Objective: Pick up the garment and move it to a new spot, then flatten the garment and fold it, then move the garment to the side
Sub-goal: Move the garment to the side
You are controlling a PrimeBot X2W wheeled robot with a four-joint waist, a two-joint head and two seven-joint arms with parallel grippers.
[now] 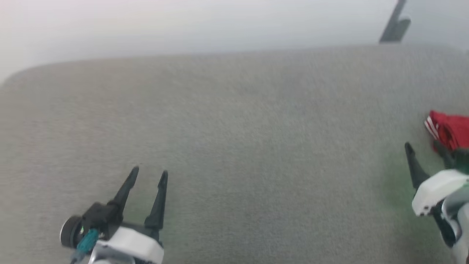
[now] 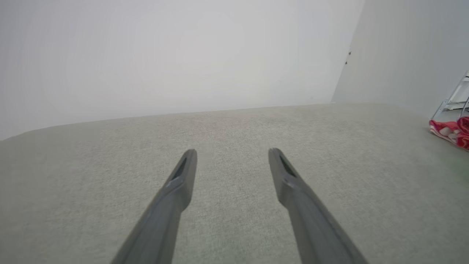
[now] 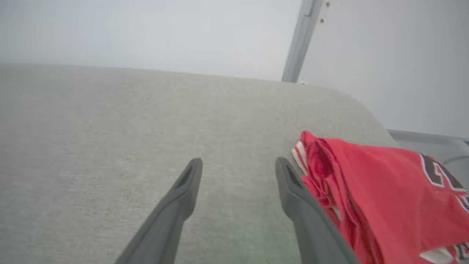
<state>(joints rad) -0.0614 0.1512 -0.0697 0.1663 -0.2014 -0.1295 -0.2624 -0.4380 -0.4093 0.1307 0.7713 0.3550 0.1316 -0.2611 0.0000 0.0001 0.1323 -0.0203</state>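
The grey cloth-covered bench (image 1: 234, 121) carries the garment (image 1: 449, 130) at its far right side, close to the rounded corner seen in the right wrist view. The garment (image 3: 377, 190) lies bunched in loose folds, red, with white stripe trim along its near edge and part of a black, white-outlined character on its upper face. In the left wrist view it shows as a small red and white heap (image 2: 449, 132) at the right edge, well apart from that arm.

The left jaws stand spread over bare bench at the lower left of the head view, fingers (image 1: 126, 187) pointing up and away, nothing between them. The same fingers (image 2: 176, 190) show well above the cloth, tips apart.

The right jaws are spread too and grip nothing. One finger (image 3: 304, 209) lies just beside the garment's folded edge; whether it touches cannot be told. The other finger (image 3: 176, 205) is over bare bench. The right arm's white wrist casing (image 1: 436, 190) sits tilted at the lower right.
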